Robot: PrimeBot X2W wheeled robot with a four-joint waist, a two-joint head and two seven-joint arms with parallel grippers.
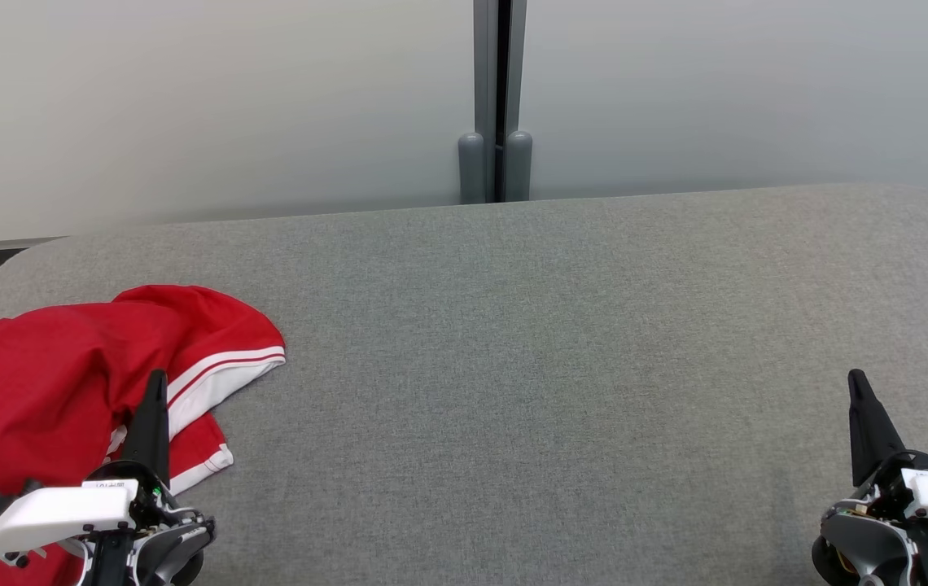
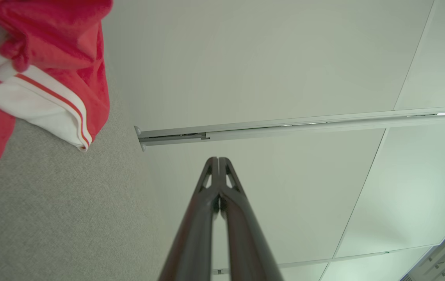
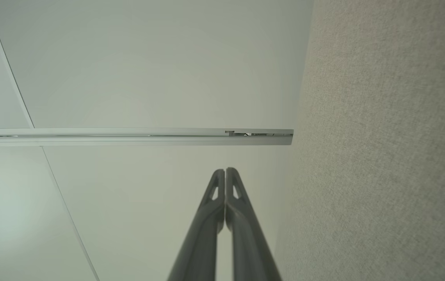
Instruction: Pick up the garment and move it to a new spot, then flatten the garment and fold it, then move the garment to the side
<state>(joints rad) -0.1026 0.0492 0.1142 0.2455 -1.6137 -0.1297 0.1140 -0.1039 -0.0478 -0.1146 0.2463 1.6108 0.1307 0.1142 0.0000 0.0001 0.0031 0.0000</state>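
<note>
The garment [image 1: 49, 382] is red with white striped trim and lies crumpled at the left end of the grey fabric table [image 1: 553, 342]. In the left wrist view the garment [image 2: 50, 50] sits at the upper left. My left gripper [image 1: 157, 376] is shut and empty, hovering over the garment's right edge with its fingers pointing away from me. In its own view the left gripper [image 2: 219, 159] shows both fingers pressed together. My right gripper [image 1: 856, 376] is shut and empty at the lower right, far from the cloth. The right gripper [image 3: 225, 170] shows closed tips in its own view.
A pale partition wall [image 1: 228, 106] with a grey vertical post [image 1: 496, 98] rises just behind the table's far edge. The table's corners are rounded. Bare grey surface [image 1: 553, 391] spreads between the two grippers.
</note>
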